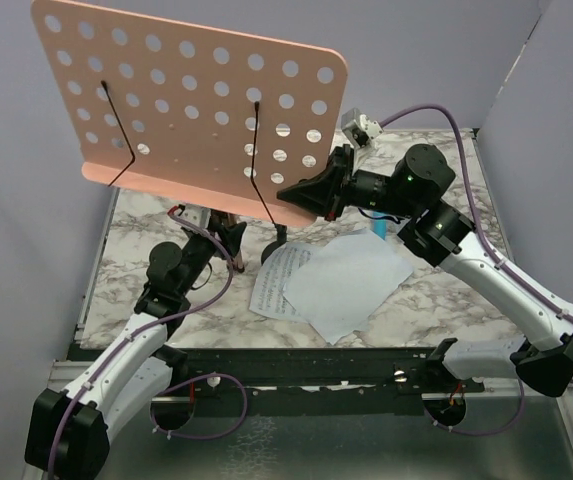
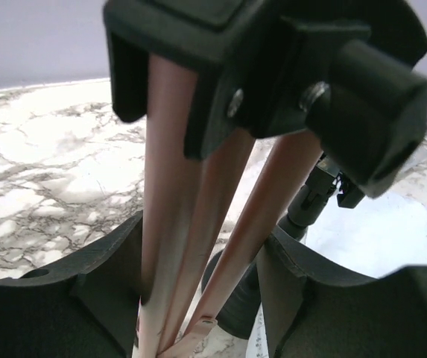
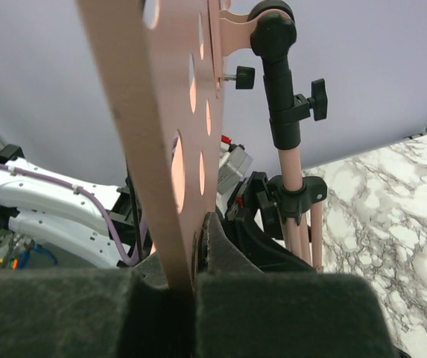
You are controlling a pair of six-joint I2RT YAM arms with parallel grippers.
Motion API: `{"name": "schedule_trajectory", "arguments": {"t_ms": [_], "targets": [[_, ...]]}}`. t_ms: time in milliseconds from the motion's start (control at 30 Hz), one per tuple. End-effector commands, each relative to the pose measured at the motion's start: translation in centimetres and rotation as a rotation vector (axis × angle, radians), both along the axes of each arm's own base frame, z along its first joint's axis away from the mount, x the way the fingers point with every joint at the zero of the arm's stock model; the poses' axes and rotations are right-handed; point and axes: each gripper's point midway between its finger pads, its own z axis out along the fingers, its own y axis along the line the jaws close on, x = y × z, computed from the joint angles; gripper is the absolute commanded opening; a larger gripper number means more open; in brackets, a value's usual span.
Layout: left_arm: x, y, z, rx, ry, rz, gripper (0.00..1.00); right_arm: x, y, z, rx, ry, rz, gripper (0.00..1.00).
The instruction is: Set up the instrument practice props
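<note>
The pink hole-dotted music stand (image 1: 191, 110) stands upright at the table's back left. My left gripper (image 1: 228, 238) is shut round its thin pink legs (image 2: 198, 224), which are folded together. My right gripper (image 1: 306, 195) is shut on the lower right edge of the pink panel (image 3: 150, 149). Two white sheet-music pages (image 1: 341, 280) lie overlapping on the marble table in front of the stand. A small black round base (image 2: 239, 309) shows behind the legs in the left wrist view. A bit of blue (image 1: 378, 230) peeks from under my right arm; I cannot tell what it is.
A small grey-white camera is mounted on my right wrist. The marble table (image 1: 446, 290) is walled by grey panels on the left, back and right. The stand's black clamp and knobs (image 3: 291, 112) show in the right wrist view.
</note>
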Motion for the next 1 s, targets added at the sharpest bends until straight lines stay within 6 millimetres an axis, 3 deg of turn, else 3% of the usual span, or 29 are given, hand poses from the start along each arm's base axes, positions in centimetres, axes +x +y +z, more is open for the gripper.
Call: {"name": "schedule_trajectory", "arguments": {"t_ms": [0,200,433,967], "targets": [[-0.6,1.2,8.4,-0.173,-0.275,0.041,0.0,-5.7,1.1,-3.5,-0.132,0.093,0.21,0.0],[-0.6,1.0,7.1,-0.169,-0.235,0.032,0.0,-4.4,1.1,-3.9,-0.127,0.116,0.126,0.0],[0.2,0.6,6.2,-0.135,-0.149,0.031,0.0,-3.5,0.8,-2.6,-0.095,0.086,0.061,0.01],[0.1,-0.6,5.3,-0.089,-0.086,-0.036,0.0,-2.2,0.4,0.1,-0.042,0.044,-0.021,0.3]]}}
